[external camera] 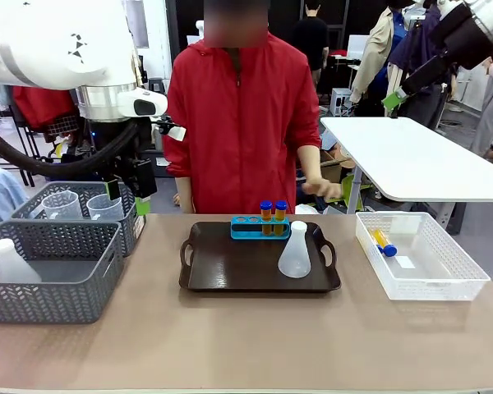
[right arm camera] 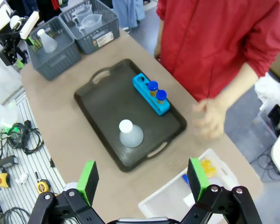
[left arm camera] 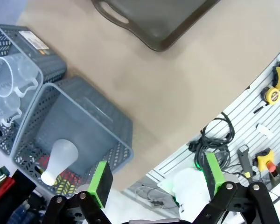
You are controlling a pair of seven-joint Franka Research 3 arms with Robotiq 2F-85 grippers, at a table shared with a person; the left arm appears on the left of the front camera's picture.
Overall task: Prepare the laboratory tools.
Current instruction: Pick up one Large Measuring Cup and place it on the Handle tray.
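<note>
A small blue rack (external camera: pixel 248 228) stands at the far edge of a dark tray (external camera: pixel 230 267) with two orange-filled, blue-capped test tubes (external camera: pixel 273 215) upright in it. A translucent conical flask (external camera: pixel 294 250) stands on the tray in front of them. Another tube (external camera: pixel 384 243) lies in the white mesh bin (external camera: pixel 431 275). Clear measuring jugs (external camera: pixel 105 207) sit in the far grey basket, and a second flask (external camera: pixel 12 263) in the near one. My left gripper (left arm camera: pixel 157 177) hangs open over the baskets. High at the right, my right gripper (right arm camera: pixel 143 179) is open and empty to the right of the tray.
A person in a red jacket stands across the table, one hand (external camera: pixel 320 189) just beyond the tray's far right corner. The two grey baskets (external camera: pixel 57 295) fill the table's left end. Bare tabletop (external camera: pixel 246 345) runs along the near edge.
</note>
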